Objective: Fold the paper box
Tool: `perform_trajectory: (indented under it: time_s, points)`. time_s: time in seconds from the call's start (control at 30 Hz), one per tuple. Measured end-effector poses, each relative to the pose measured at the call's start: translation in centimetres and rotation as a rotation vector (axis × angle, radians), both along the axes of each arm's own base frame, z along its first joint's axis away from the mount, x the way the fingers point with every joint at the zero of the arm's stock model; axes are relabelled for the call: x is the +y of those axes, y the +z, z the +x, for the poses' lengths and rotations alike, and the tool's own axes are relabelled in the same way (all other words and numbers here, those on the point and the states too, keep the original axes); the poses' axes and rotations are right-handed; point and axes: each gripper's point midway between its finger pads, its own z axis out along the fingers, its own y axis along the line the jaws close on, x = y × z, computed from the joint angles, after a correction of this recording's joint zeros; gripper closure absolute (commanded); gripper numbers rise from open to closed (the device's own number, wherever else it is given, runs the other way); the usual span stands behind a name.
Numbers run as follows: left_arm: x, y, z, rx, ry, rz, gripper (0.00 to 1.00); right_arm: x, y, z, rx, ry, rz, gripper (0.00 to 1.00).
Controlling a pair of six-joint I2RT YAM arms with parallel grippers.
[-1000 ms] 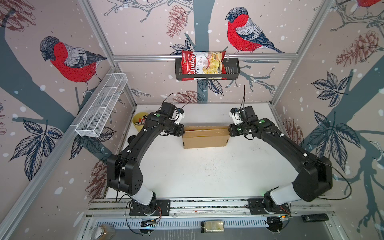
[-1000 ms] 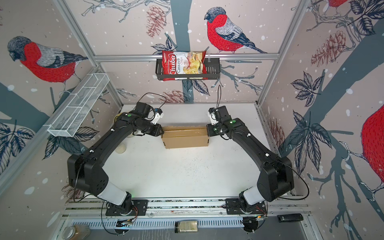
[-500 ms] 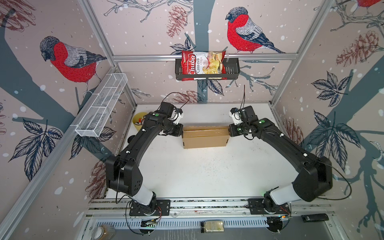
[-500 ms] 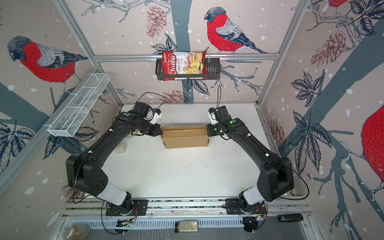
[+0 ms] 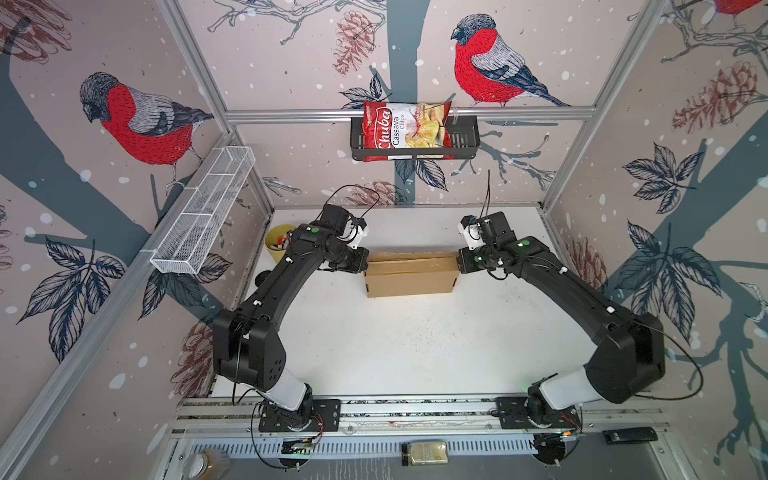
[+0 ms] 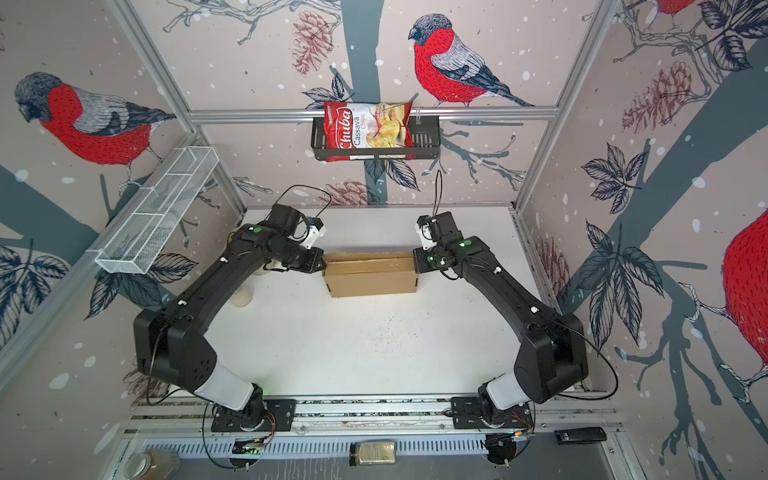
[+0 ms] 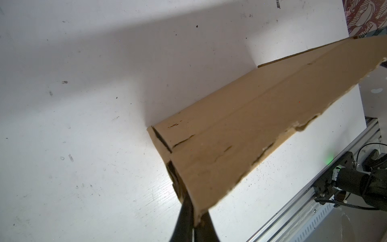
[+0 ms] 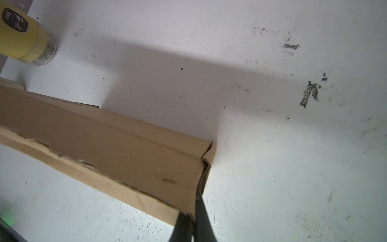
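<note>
Left gripper point(image 7: 194, 215) and right gripper point(image 8: 193, 218) pinch opposite ends of the plain brown corrugated cardboard box point(image 5: 411, 276), mid-frame.

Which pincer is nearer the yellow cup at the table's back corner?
Left. The left pincer grips the end of the paper box nearest the yellow cup; the right pincer grips the opposite end, the whole box lying between it and the cup.

Both arms are reaching forward and arching inward, wrists facing each other; the left hand point(image 5: 360, 266) is pinching tight on one end of the paper box point(image 5: 411, 276), the right hand point(image 5: 460, 266) is clamping the opposite end
</note>
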Motion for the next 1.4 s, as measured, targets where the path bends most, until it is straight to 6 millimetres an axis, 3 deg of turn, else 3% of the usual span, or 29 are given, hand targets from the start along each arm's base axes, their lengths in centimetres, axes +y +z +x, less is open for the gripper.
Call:
perform_trajectory:
  time_s: [0.93,1.1,1.4]
  points:
    - [0.6,-1.3,1.0,-0.026,0.013,0.008,1.0,0.4,-0.2,0.1,-0.008,-0.004,0.005,0.99]
    - [0.6,-1.4,1.2,-0.034,0.014,0.008,1.0,0.1,0.2,-0.1,0.007,-0.015,0.038,0.89]
    - [0.5,-1.6,1.6,-0.047,0.015,0.006,1.0,-1.3,1.3,-1.3,0.083,-0.029,0.207,0.51]
